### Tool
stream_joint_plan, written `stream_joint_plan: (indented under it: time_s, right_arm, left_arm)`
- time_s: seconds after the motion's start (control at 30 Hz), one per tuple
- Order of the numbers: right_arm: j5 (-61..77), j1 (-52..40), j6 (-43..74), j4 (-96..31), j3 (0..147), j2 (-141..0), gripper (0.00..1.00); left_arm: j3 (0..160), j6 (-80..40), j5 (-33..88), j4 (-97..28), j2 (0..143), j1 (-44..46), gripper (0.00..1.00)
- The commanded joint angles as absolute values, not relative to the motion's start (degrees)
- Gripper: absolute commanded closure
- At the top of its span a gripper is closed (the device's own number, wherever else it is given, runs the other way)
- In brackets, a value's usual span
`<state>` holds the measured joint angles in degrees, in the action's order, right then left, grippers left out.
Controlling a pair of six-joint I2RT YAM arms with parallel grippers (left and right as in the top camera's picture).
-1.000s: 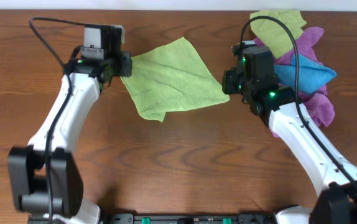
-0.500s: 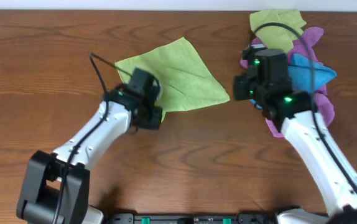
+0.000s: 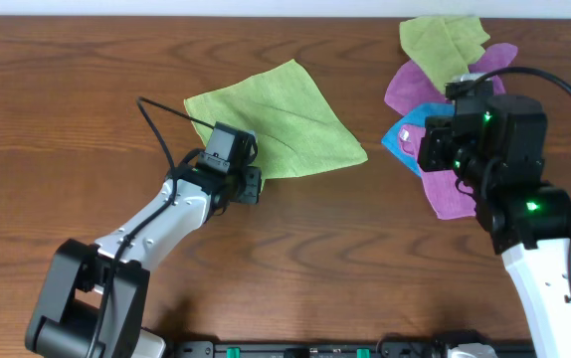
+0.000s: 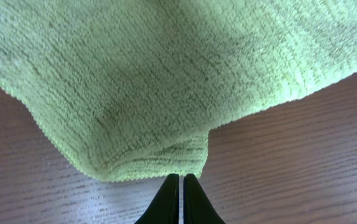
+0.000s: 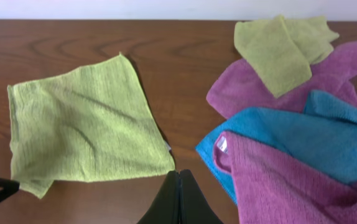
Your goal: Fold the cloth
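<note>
Two arms reach over a wooden bench point(image 3: 57, 70), and both sets of jaws are closed. The cloth point(image 3: 281, 119) lies flat near the middle of the bench, turned like a diamond, with its near-left corner doubled under itself. The left gripper point(image 4: 181, 182) sits low at that doubled corner, jaws pressed together and tips right against the fabric's edge; I cannot tell whether they nip any of it. The right gripper point(image 5: 180, 183) hangs above bare wood between the cloth and a heap of other cloths, jaws fully together and holding nothing. The heap lies to the right, apart from the cloth. It consists of an olive-green cloth point(image 3: 443, 40) at the far edge, resting partly on a purple cloth point(image 3: 410, 85), a blue cloth point(image 3: 402, 134) overlapping that one, and a second purple cloth point(image 5: 278, 186) over the blue cloth's near part.
</note>
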<state>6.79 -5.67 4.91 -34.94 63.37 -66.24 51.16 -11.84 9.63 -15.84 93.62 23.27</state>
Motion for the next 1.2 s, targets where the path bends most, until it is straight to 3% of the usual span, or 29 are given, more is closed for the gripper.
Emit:
stream_joint_plan:
  time_s: [0.0, 0.83, 1.03, 1.17]
  right_arm:
    - [7.8, -5.3, 4.2, -35.6, 64.1, -65.7, 0.99]
    - [8.0, -5.3, 6.4, -38.2, 64.1, -65.7, 0.99]
    - [8.0, -5.3, 6.4, -38.7, 64.1, -65.7, 0.99]
    - [8.0, -5.3, 6.4, -38.6, 64.1, -65.7, 0.99]
  left_arm:
    - [50.7, -12.3, 8.5, -16.1, 96.1, 23.4, 0.94]
    - [50.7, -11.1, 8.4, -11.3, 102.5, 23.4, 0.94]
    - [50.7, -7.6, 7.4, -20.6, 103.7, 23.4, 0.95]
    - [50.7, -7.7, -1.8, -28.8, 103.6, 23.3, 0.94]
